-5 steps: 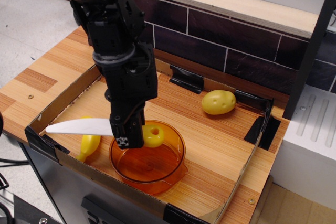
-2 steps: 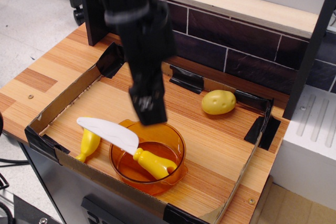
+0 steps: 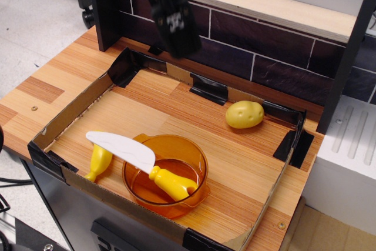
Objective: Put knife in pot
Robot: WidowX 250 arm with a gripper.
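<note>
The knife [image 3: 144, 164] lies with its yellow handle inside the orange translucent pot [image 3: 194, 157]. Its white blade sticks out over the pot's left rim. The pot sits at the front of the cardboard-walled tray. My gripper [image 3: 183, 45] is high up at the back, well above and behind the pot, holding nothing. Its fingers point down and appear close together, but the gap between them is blurred and unclear.
A yellow toy banana [image 3: 98, 163] lies left of the pot, partly under the blade. A yellow potato [image 3: 244, 114] sits at the back right. Cardboard walls [image 3: 70, 113] ring the wooden floor. A dark tiled backsplash [image 3: 264, 39] stands behind.
The gripper let go of the knife, which dropped handle-first into the pot, then rose up and back toward the backsplash. The knife has lain still since.
</note>
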